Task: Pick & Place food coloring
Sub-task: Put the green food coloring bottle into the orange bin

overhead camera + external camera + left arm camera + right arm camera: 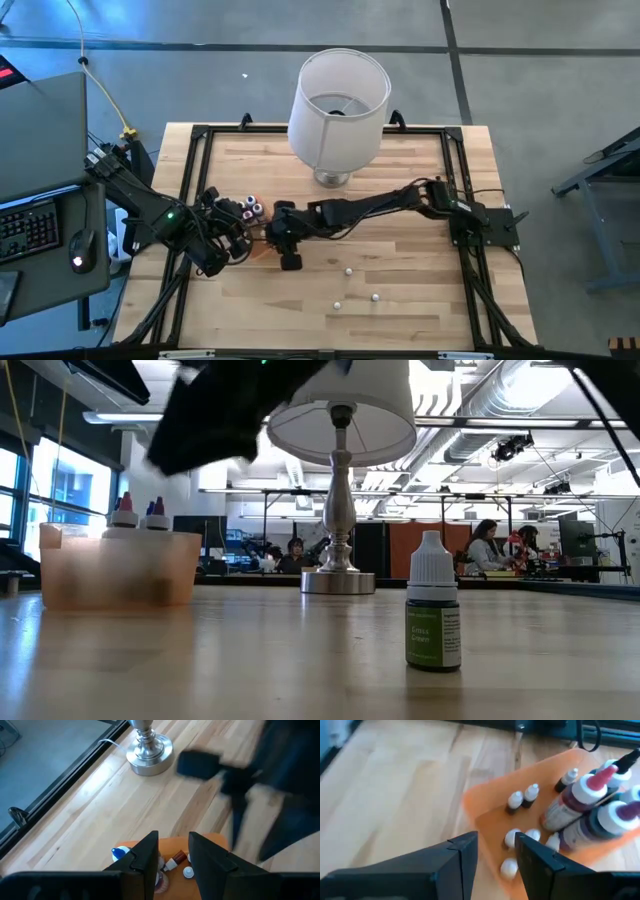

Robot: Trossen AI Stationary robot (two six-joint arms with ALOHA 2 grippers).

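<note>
Wooden desk (400, 300) boards carry everything, with an open workshop and seated people behind. Most of the food coloring sits in the orange tray (485, 800) near the desk's left edge: small white-capped bottles (522, 797) lying or standing on its floor, taller red- and purple-tipped ones (585, 795) crowded at one end. Three more bottles (349, 271) stand loose toward the front edge, well apart from the tray; one, green-labelled (433, 615), stands upright in the low view.

Right pincer (290, 258) hovers at the tray's near rim, its fingers (455, 855) parted with nothing between them, so I judge a bottle is just delivered. Left pincer (215, 262) waits above the tray's other side, its fingers (145, 860) parted a little, holding nothing that I can see.

Next, as I judge it, the right arm must swing out to a loose bottle near the front edge, come down straddling the cap squarely, and close gently, since such a small upright bottle would tip easily. A lamp (338, 100) stands by the back edge, clear of that path.
</note>
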